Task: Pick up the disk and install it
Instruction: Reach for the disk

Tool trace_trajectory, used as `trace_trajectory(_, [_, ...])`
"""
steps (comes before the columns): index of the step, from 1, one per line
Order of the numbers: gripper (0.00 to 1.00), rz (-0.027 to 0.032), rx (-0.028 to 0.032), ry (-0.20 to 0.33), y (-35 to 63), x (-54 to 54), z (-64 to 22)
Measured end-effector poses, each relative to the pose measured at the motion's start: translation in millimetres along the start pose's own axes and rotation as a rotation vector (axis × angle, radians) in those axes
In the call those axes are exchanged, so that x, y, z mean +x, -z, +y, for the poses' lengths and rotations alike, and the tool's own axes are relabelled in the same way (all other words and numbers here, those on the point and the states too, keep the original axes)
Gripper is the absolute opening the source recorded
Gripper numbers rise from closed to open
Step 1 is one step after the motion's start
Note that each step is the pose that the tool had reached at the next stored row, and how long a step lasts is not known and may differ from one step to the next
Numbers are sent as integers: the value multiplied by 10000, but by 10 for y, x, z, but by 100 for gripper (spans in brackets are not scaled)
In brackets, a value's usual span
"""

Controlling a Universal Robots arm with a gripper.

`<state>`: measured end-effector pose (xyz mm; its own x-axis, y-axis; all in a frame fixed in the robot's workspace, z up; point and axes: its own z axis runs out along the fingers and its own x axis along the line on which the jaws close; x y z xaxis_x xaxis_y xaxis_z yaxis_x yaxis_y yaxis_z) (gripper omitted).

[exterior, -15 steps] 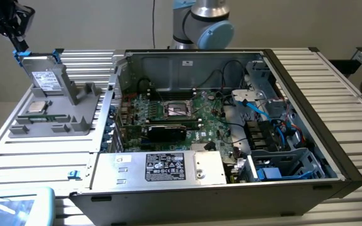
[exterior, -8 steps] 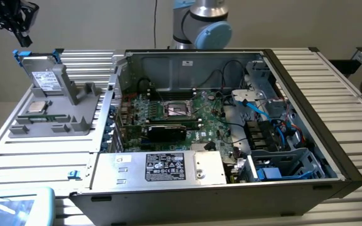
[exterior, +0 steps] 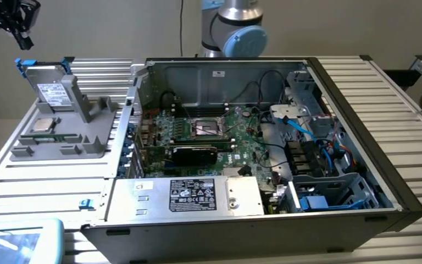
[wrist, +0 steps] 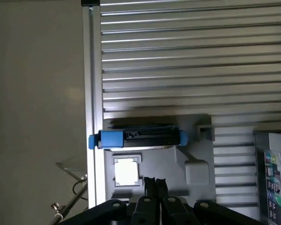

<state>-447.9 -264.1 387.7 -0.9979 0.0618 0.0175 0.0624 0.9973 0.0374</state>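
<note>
- The pick-up step is judged to be in hand: the disk is not yet gripped, and nothing of it has been installed.
- The disk is seen standing on edge in a grey holder on the slatted surface, to the exterior view's left of the open computer case. Its white label faces the camera and its blue frame shows at the upper edge.
- In the wrist view the disk is seen edge-on with 2 blue tabs at its ends. A small square chip lies in the holder just beside it.
- The pincer is held high above the disk, well apart from it and offset to one side. Its 2 fingers are pressed together, and nothing is clamped between them.
- For a grip, it is judged that the fingers would have to be parted wider than the disk is thick, lined up over its upper edge and brought straight down between the tabs.
- Open room is found above the disk and around its upper part. The holder's raised blocks and the chip are judged the nearest things to be avoided.
- The surface's edge rail runs right at 1 end of the disk, and the case wall stands near the holder's other side.
- The drive bay in the case is hemmed by cables and sheet-metal edges, so little side room is judged there.
</note>
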Motion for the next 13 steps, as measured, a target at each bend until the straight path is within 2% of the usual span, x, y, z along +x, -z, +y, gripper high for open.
trace_trajectory(5, [11, -4, -1, 0, -23, 108, 173])
trace_trajectory(13, [11, -1, -1, 0, -46, 313, 369])
